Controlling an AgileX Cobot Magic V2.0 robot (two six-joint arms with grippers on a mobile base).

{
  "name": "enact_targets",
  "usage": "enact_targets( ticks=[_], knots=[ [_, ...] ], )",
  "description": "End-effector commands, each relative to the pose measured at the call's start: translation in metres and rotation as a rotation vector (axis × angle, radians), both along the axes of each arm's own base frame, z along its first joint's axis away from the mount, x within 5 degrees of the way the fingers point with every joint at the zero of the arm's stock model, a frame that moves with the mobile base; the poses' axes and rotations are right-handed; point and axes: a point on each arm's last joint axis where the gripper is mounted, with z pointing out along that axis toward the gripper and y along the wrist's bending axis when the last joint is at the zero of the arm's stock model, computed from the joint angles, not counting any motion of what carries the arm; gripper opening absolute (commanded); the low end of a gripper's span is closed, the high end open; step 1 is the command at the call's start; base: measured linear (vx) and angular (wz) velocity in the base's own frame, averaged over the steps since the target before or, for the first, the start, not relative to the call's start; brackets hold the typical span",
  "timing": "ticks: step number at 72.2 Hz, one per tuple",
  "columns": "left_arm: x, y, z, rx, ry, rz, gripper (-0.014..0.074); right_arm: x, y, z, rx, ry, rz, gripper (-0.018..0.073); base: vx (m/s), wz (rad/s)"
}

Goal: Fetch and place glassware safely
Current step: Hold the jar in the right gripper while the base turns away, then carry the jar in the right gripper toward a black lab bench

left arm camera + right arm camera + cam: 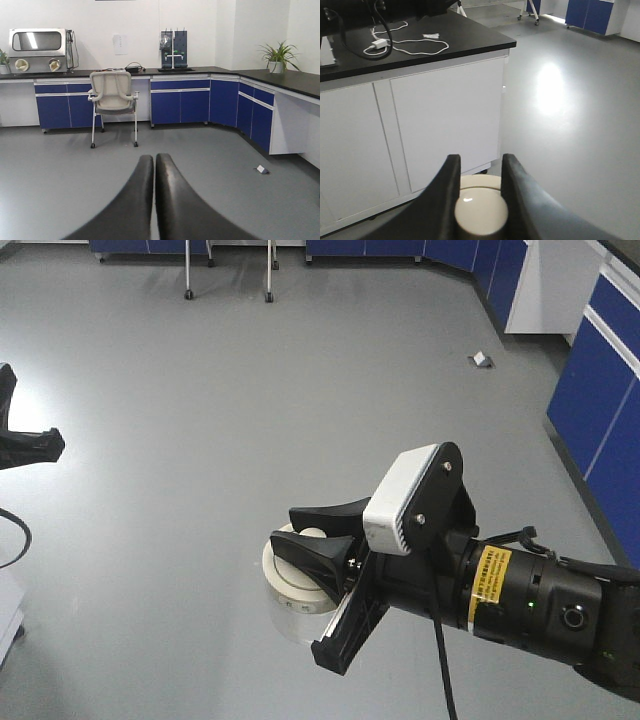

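R gripper (480,162) is clamped on the lid knob of the glass jar (288,592), held off the floor just in front of the white cabinet (445,120). L gripper (153,167) is closed w/ nothing in it, fingers touching.

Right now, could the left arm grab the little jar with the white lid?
Probably not. The right tool has the jar clamped by its lid knob and is blocking the top. The left tool is shut and sits far off to the side, pointing toward the cabinets, not the jar.
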Motion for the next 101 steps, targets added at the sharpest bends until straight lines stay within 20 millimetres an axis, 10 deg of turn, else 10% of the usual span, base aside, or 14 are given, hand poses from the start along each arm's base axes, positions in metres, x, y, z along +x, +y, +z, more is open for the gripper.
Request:
enact_targets(
  ticks=[1, 101],
  knots=[
    [-0.002, 0.0004, 0.0211, -0.019, -0.123, 0.001, 0.0001, -0.0037, 0.0012, 0.0238, 0.107, -0.064, 0.036, -0.0003, 0.59, 0.05],
    [-0.0021, 0.0004, 0.0212, -0.019, -0.123, 0.001, 0.0001, -0.0037, 0.0012, 0.0238, 0.107, -0.064, 0.036, -0.0003, 0.61, 0.01]
  ],
)
